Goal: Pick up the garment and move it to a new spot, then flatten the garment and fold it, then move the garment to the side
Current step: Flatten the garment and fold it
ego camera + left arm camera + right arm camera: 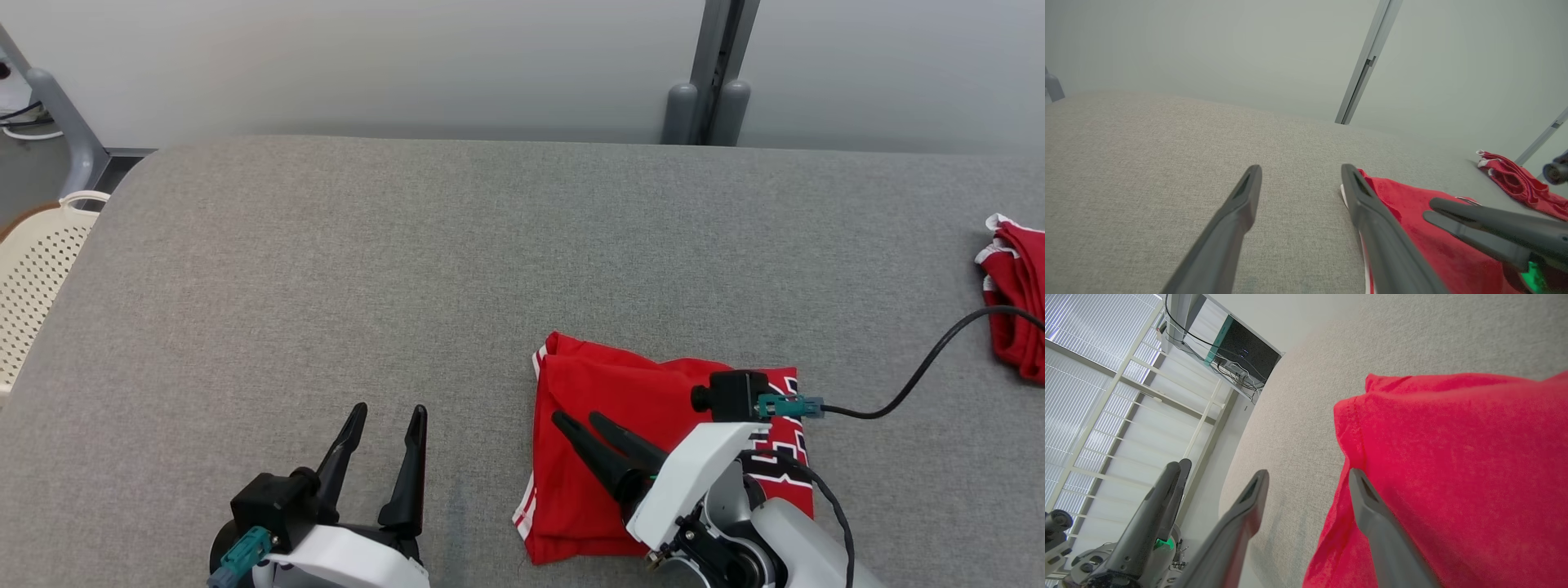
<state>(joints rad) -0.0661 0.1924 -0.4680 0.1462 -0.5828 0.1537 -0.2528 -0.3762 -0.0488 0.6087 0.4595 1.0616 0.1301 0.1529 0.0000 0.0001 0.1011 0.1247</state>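
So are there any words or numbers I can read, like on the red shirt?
None can be read.
red garment: a black-and-white print on its right end, half hidden by the robot's arm, too cut off to read.
dark box: any label is too small to read.

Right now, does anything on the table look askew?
The folded red garment with white trim lies skewed, its far corner bunched. A second red garment sits folded at the right edge of the grey table.
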